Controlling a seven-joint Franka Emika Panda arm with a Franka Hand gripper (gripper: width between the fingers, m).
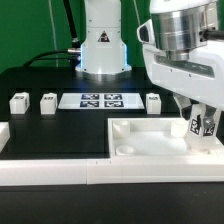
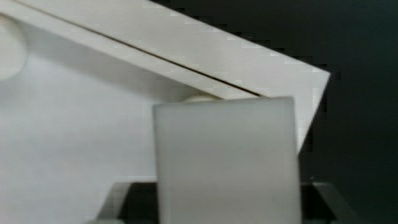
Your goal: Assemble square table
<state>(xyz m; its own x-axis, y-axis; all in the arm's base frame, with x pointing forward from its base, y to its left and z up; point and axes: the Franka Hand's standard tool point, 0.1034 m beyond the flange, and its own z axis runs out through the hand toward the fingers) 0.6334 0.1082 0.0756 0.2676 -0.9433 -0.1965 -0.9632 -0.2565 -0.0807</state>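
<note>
The white square tabletop [image 1: 140, 140] lies at the exterior view's right, rim up. My gripper [image 1: 200, 124] is shut on a white tagged leg block [image 1: 206, 125] and holds it upright over the tabletop's right end, near a corner. In the wrist view the leg block [image 2: 222, 150] stands between the dark fingers [image 2: 135, 200], with the tabletop's inner floor [image 2: 89, 120] and rim corner [image 2: 267, 70] behind it. Three other leg blocks stand in a row on the black table: two at the left [image 1: 18, 101] [image 1: 49, 101] and one [image 1: 153, 101] behind the tabletop.
The marker board [image 1: 100, 100] lies between the leg blocks, in front of the robot's base [image 1: 100, 45]. A long white border rail [image 1: 90, 172] runs along the front edge, and another piece [image 1: 3, 135] sits at the left.
</note>
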